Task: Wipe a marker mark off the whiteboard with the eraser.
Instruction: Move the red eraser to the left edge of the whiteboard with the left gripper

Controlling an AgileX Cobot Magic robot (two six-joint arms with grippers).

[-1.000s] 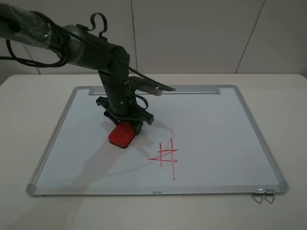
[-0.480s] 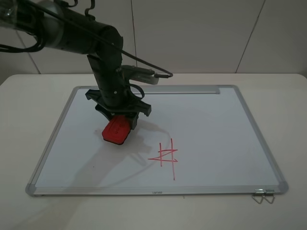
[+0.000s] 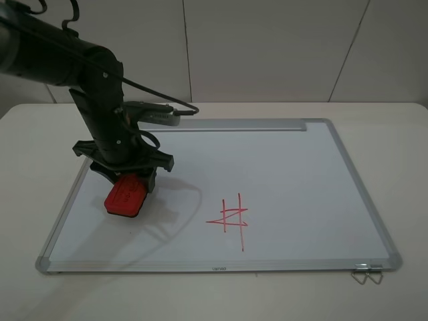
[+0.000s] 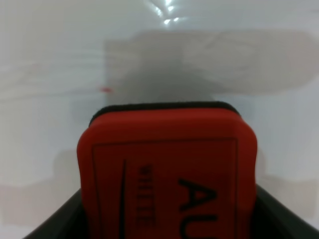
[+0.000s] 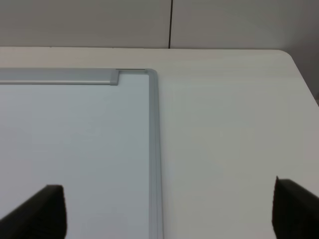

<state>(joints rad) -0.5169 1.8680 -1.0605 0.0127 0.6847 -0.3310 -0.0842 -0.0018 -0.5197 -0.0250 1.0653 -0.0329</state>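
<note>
Steeply bent arm (image 3: 100, 114), left claw (image 3: 131, 179) clamping eraser (image 3: 126, 198)

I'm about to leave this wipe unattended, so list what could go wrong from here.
1. The eraser, clamped in the left end effector, sits close to the left frame of the whiteboard. A stroke further that way could catch the frame and shove the board.
2. A small red fleck shows near the eraser in the left wrist view and may get missed.
3. The red hash mark lies not far to the right, so a wide stroke could smear it.
</note>
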